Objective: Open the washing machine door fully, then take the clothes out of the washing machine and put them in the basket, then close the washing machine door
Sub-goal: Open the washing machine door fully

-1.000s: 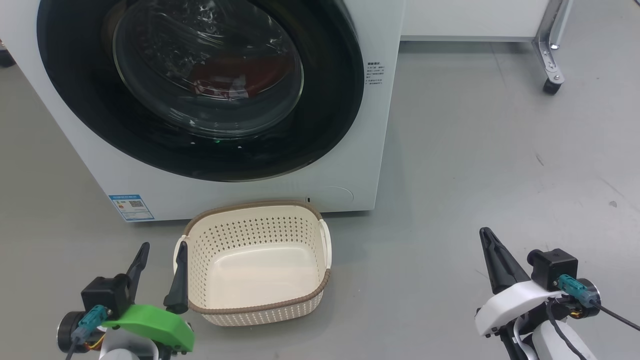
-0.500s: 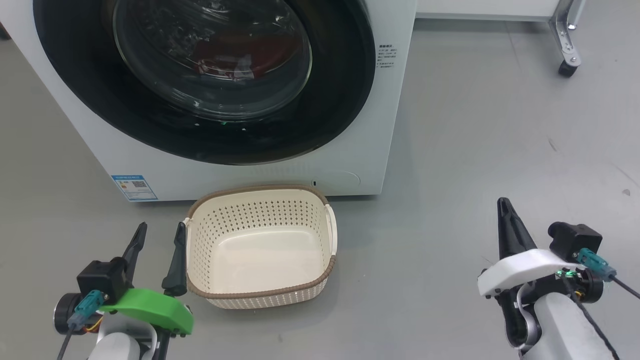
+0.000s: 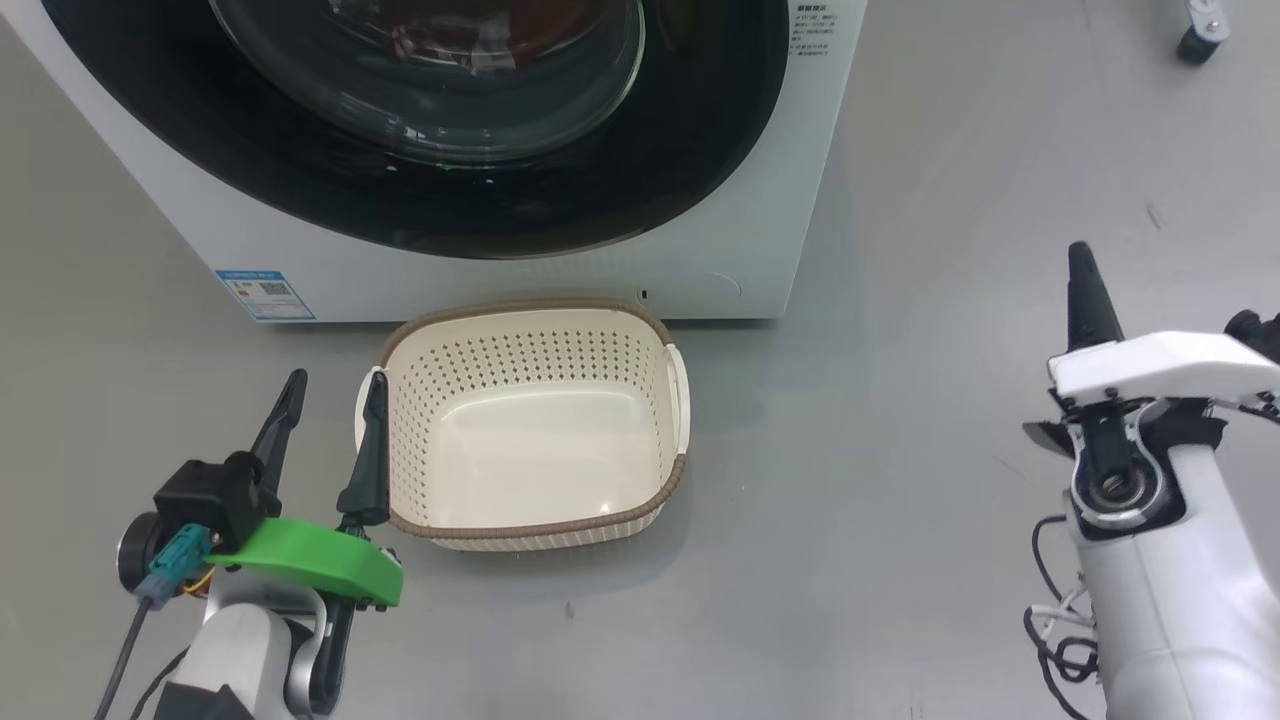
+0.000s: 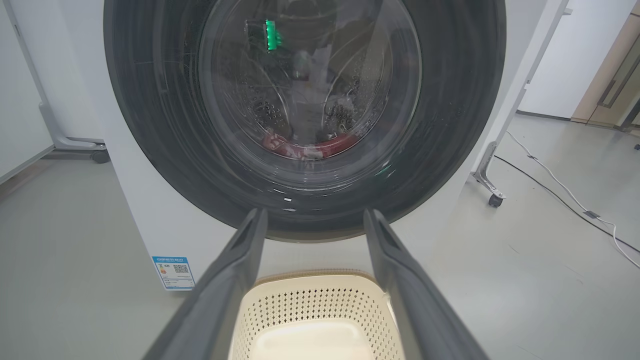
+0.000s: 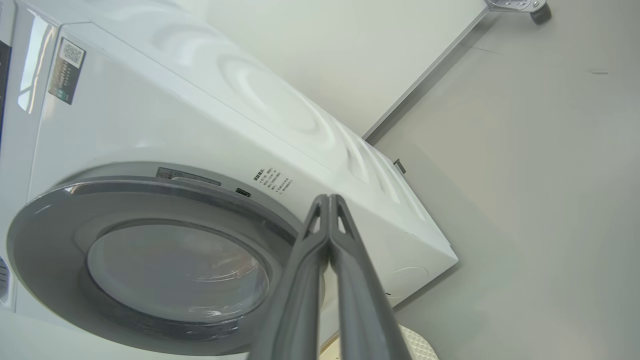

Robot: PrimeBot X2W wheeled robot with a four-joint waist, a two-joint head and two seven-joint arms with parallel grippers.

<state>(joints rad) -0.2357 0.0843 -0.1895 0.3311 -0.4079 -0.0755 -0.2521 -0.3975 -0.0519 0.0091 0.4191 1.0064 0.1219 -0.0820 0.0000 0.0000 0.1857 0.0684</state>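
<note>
Facing the washer [image 3: 800,230], we see its door [image 3: 500,215] shut at 12 o'clock, red clothes [image 3: 540,20] behind the glass, and the basket [image 3: 530,306] bare just below. Our left claw [image 3: 336,382] gapes empty at the basket's 9 o'clock; our right claw [image 3: 1082,270] is clenched on nothing at 3 o'clock. Pinched tips may skid off the glossy door, and a careless left swing may shove the basket.

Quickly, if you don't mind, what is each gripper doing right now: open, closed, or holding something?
Left gripper: open, holding nothing.
Right gripper: shut, fingers pressed together, holding nothing.
</note>
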